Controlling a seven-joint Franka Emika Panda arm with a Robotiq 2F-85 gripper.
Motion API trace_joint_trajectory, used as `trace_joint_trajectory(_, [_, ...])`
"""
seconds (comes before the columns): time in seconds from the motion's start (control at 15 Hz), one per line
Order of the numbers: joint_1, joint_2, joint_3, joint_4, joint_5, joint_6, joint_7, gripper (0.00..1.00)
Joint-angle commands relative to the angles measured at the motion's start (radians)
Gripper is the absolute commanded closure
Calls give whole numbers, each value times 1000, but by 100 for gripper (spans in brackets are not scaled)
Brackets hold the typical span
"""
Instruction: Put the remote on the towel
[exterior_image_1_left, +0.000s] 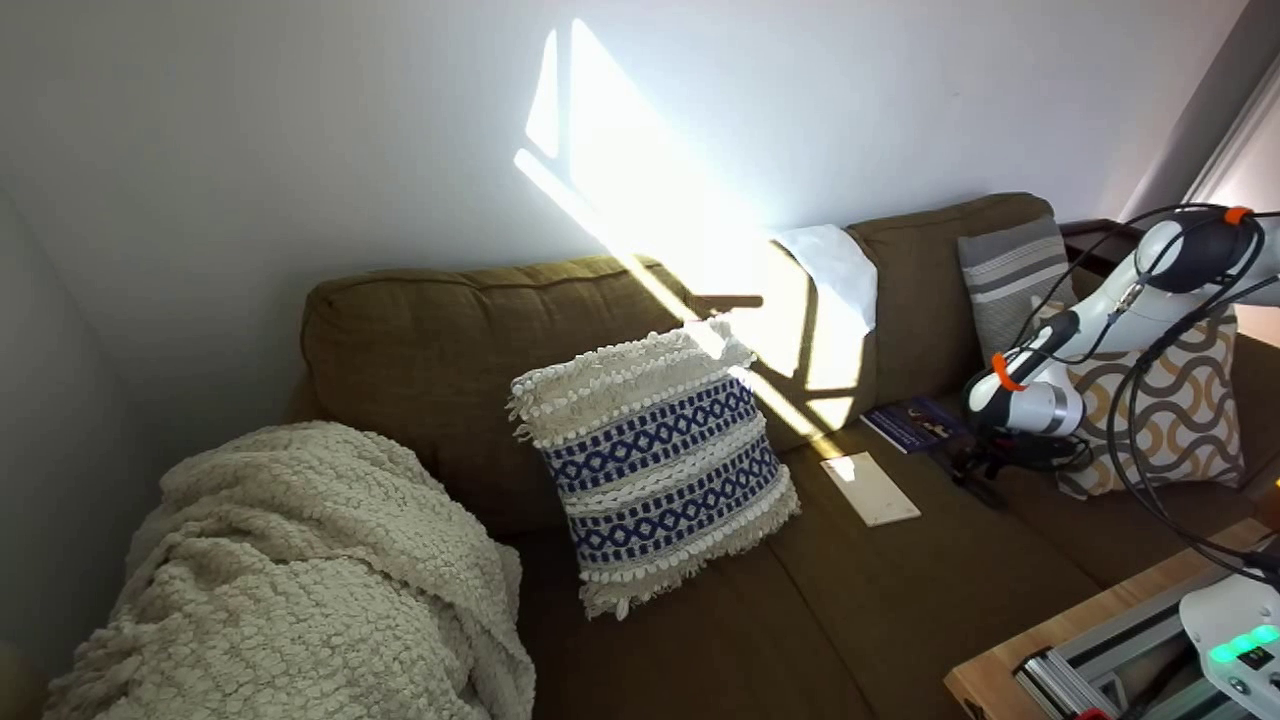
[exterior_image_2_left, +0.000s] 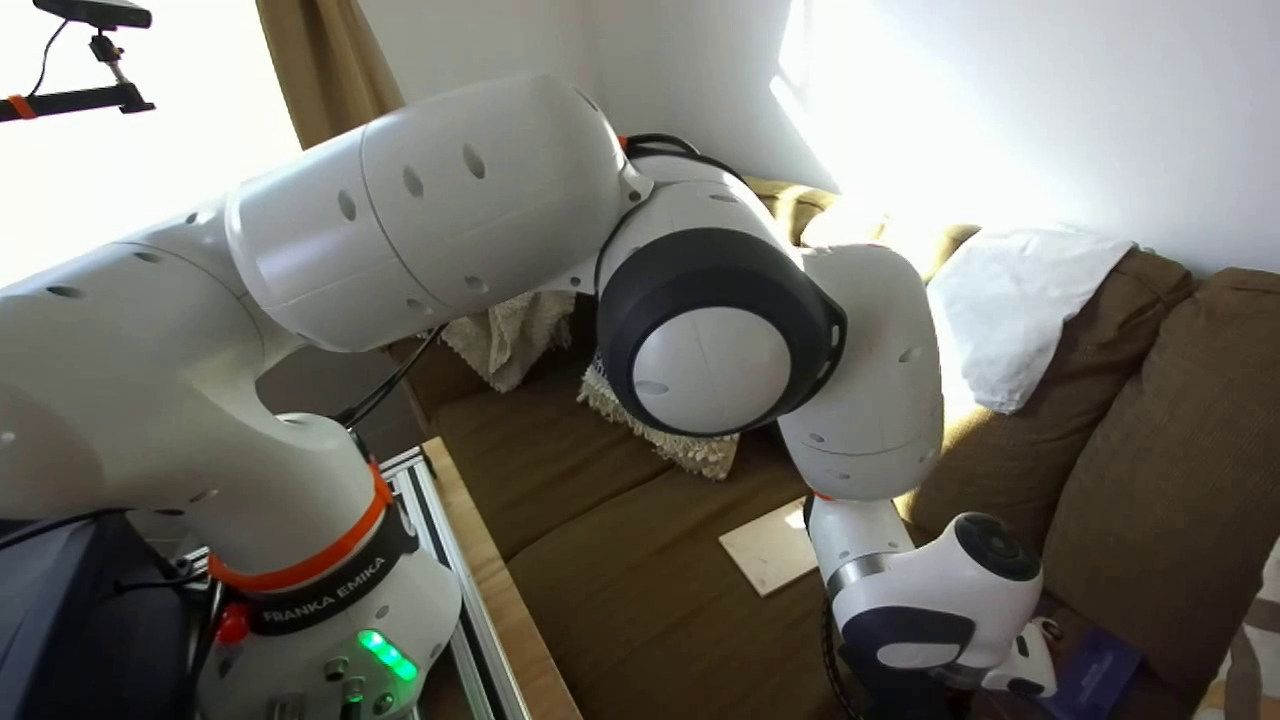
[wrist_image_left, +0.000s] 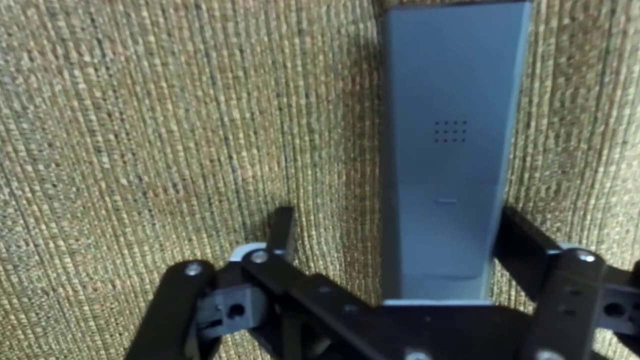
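The black, jointed gripper (wrist_image_left: 396, 225), jaws spread, straddled the long edges of the slim, blue-grey, bar-shaped remote (wrist_image_left: 452, 165), one jaw much nearer.

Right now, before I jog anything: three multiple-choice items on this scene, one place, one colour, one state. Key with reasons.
1. Where is the towel?
A) On the seat
B) On the sofa back
C) On the floor

2. What colour are the base lights?
A) Green
B) Red
C) Blue

3. How does the gripper stand at the remote?
A) Shut on it
B) Shut beside it
C) Open, not clamped on it

1 B: both exterior views show it draped there.
2 A: they glow green in both exterior views.
3 C: the wrist view shows its fingers apart, with a gap between one and the remote.
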Motion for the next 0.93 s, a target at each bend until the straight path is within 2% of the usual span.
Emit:
trace_joint_trajectory(0.0, [-85,60,54,64,-35,15,-39,26])
trace_joint_trajectory(0.4, [-165,44,102,47,-52,17,-83,70])
trace_joint_trajectory(0.53, [-163,31,94,36,-46,14,-64,73])
trace_joint_trajectory(0.73, [-131,-71,70,-59,-44,36,-25,73])
trace_joint_trajectory(0.87, [-76,-153,31,-127,-44,49,23,73])
